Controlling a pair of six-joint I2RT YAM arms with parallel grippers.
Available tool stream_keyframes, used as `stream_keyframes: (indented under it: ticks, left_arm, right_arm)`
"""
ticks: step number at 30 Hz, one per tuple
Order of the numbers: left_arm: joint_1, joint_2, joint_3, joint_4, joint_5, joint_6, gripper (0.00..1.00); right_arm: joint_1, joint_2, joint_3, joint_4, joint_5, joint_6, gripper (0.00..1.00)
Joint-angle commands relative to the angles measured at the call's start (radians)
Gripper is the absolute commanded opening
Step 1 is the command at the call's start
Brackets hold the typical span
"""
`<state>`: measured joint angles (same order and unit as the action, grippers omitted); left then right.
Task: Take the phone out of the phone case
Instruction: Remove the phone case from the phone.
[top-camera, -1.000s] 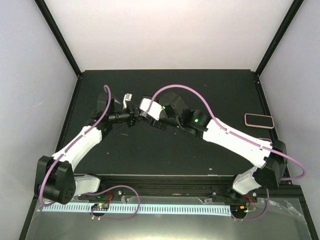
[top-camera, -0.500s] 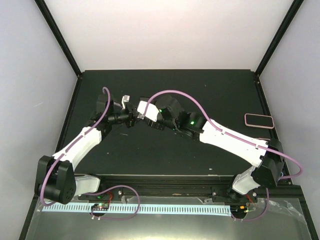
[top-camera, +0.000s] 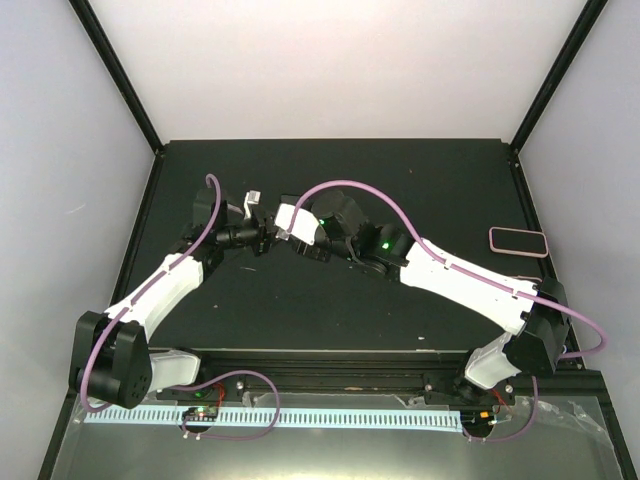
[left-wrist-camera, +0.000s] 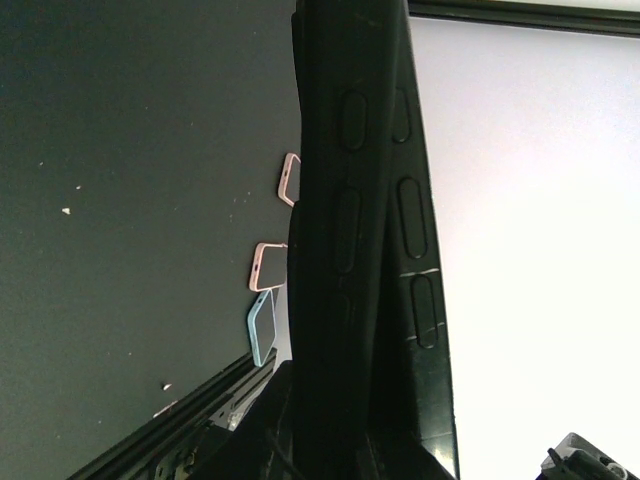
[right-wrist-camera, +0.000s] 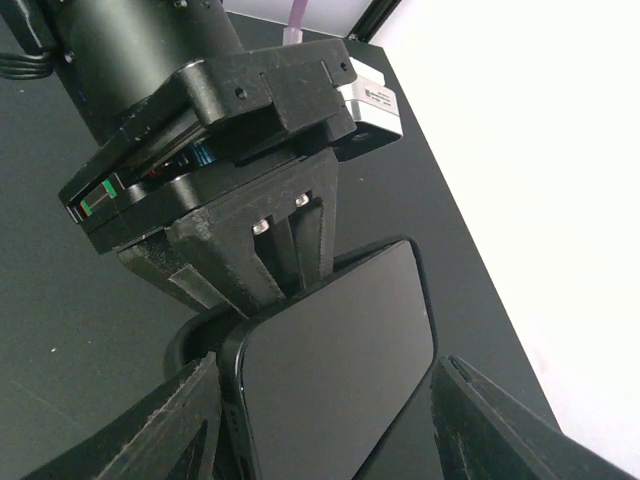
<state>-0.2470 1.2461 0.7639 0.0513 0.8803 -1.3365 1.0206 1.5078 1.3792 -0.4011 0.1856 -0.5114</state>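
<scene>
One phone (right-wrist-camera: 335, 350), four cases (left-wrist-camera: 268, 267)

The top external camera looks down from above and behind the arm bases, taking in the whole bench (top-camera: 330, 300). The left wrist camera sits tight against its own fingers, facing 3 o'clock. The right wrist camera faces 9 o'clock, very close. Both wrist views share the bench's middle.
</scene>
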Motion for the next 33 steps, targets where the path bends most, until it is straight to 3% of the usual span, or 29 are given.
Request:
stream_keyframes:
  ticks: [1, 13, 26, 33]
  left_arm:
    - [-0.001, -0.002, 0.024, 0.038, 0.034, 0.010, 0.01]
    - [-0.001, -0.005, 0.022, 0.028, 0.029, 0.019, 0.02]
    - [-0.003, 0.005, 0.024, 0.044, 0.044, 0.006, 0.02]
    - [-0.003, 0.009, 0.027, 0.059, 0.063, 0.013, 0.02]
  right_arm:
    - [0.005, 0.000, 0.027, -0.013, -0.034, 0.023, 0.59]
    - [0.005, 0.009, 0.050, -0.031, -0.068, 0.041, 0.59]
    - [0.015, 0.050, 0.017, 0.021, 0.061, -0.008, 0.58]
    - [0.015, 0.034, -0.017, 0.076, 0.207, -0.035, 0.46]
